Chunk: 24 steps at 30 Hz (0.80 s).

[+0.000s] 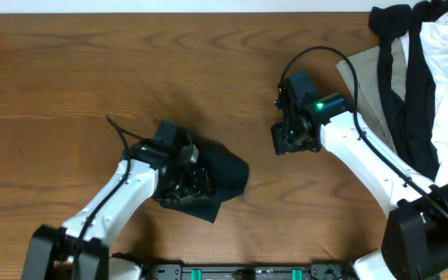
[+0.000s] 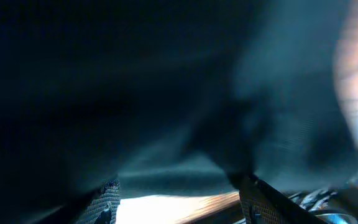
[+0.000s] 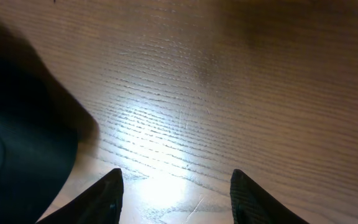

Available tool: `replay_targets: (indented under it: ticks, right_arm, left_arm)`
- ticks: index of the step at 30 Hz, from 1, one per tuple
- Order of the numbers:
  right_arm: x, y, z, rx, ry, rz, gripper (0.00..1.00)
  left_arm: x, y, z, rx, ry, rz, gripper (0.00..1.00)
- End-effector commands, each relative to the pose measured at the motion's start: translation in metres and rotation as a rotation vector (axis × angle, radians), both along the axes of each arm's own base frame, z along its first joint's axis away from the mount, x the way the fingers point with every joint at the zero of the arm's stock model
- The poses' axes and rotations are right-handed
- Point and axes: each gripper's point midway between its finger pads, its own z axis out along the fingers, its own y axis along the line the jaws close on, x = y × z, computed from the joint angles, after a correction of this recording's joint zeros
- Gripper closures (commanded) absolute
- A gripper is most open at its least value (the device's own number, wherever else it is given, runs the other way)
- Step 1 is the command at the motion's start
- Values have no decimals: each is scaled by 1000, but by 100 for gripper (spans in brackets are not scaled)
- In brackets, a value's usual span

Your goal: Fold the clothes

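**Left claw point(image 1: 183, 173) on shirt point(image 1: 225, 177), right claw point(image 1: 290, 140) clear**

The left claw's jaws stand apart over the bunched black shirt, but I cannot tell whether they pinch cloth. The right claw hangs wide and empty above the table point(image 1: 68, 70). The shirt is at its eight o'clock, so the left arm is nearer.

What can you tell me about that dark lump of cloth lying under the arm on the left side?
The black T-shirt is soft, thin-looking fabric folded into a small bundle with angular corners, no logo showing. It lies on the wooden table, left of centre towards the robot's edge. The left gripper is over its left part, fingers apart; whether they press the cloth cannot be told. Up close, gentle creases show.
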Motion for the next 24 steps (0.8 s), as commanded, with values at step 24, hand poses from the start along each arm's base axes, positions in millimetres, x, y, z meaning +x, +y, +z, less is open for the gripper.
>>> replay_targets:
  ticks: [24]
  right_arm:
    - [0,-10,-2,-44,-5,-2,45]
  left_arm:
    - [6,26,29,128,-141,-1,41]
